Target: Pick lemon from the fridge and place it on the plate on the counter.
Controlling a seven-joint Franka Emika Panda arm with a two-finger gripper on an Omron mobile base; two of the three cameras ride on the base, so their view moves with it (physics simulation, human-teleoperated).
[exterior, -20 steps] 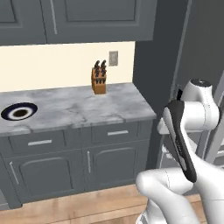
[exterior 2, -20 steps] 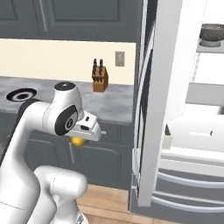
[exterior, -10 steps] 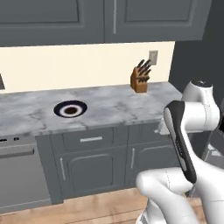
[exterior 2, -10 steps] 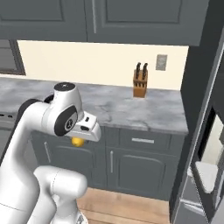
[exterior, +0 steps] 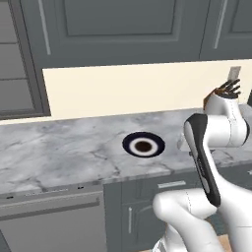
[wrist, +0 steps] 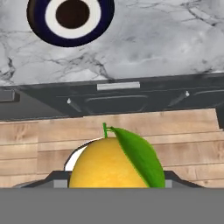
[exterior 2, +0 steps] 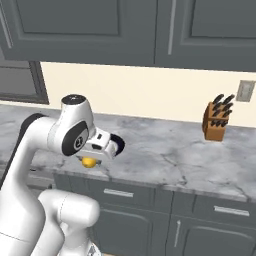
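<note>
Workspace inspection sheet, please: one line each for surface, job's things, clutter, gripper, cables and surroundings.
Surface: grey-white marble counter over dark cabinet fronts with silver handles.
Job's things: lemon, yellow with a green leaf, is in the gripper; in the hand view wooden floor lies behind it, not the counter. Plate, navy rim and brown centre, lies flat on the counter with nothing on it.
Clutter: knife block stands on the counter near the wall, apart from the plate.
Gripper: gripper shut on the lemon, in front of the counter edge.
Cables: nothing seen.
Surroundings: dark grey upper cupboards, cream wall, wall outlet.
</note>
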